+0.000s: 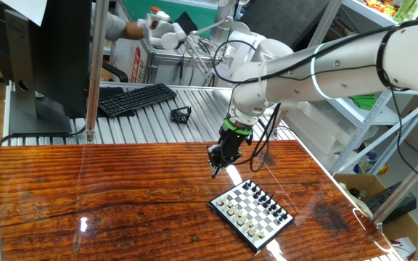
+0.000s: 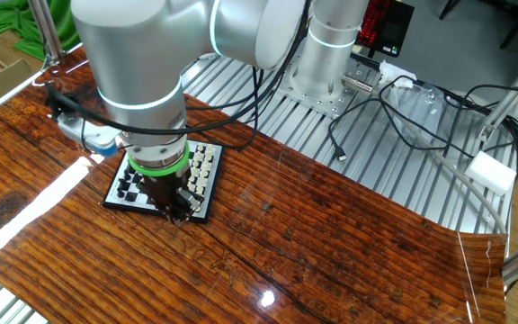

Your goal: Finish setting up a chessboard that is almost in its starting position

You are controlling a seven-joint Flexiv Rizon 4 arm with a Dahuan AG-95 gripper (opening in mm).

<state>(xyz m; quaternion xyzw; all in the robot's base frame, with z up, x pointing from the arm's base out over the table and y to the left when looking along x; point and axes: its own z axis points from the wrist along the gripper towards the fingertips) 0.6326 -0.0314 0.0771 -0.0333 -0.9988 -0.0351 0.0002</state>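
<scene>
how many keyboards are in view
1. The keyboard lies on the ribbed metal surface behind the wooden table, beside the monitor. The other fixed view shows none; the arm may hide things.

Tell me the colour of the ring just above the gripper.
Green ring, clearest in the other fixed view.

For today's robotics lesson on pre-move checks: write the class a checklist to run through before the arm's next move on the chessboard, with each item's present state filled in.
1. Chessboard lies flat on the table: ok.
2. Board lies wholly on the table, away from the edges: ok.
3. Gripper is above the table, off the board's far corner, touching nothing: ok.
4. Gripper open or shut, holding a piece or not: cannot tell.
5. Which piece is out of place: cannot tell, pieces too small.
6. Cable hanging beside the wrist stays off the board: ok.
</scene>
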